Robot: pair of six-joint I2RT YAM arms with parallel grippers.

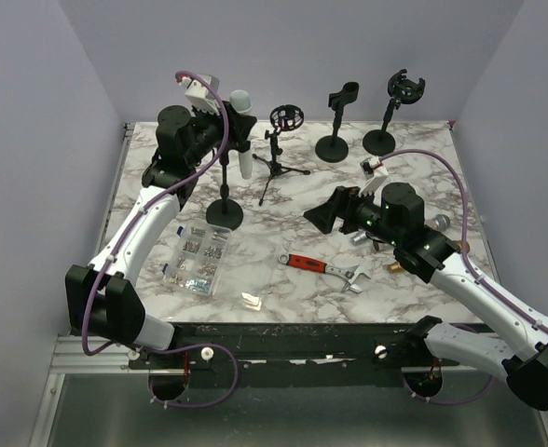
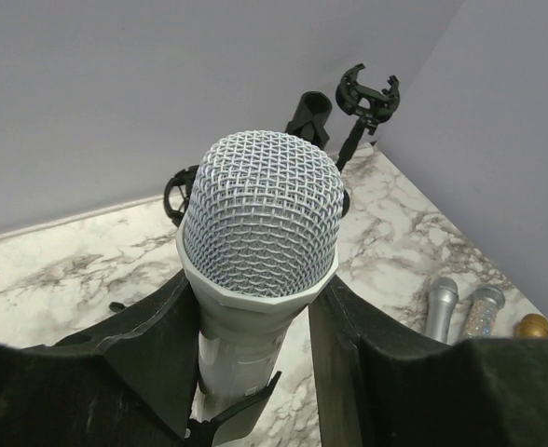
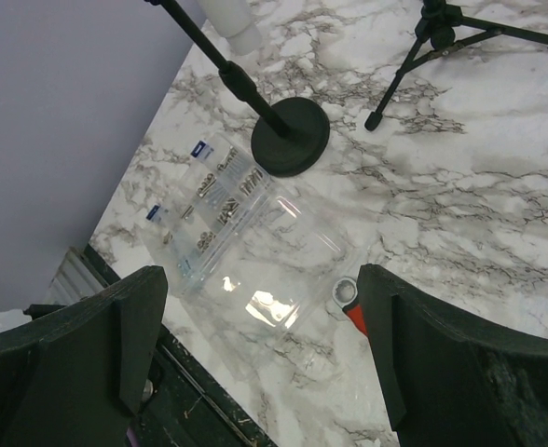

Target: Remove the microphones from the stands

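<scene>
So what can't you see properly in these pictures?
Stand's clip: left wrist view, mostly under the microphone and cut off by the bottom edge.
Wrench: right wrist view, only its ring end and some red handle show; a finger of the right tool covers the rest.
Clear box contents: top view, too small to name.
Loose microphones by the right arm: top view, the arm hides most of them.
</scene>
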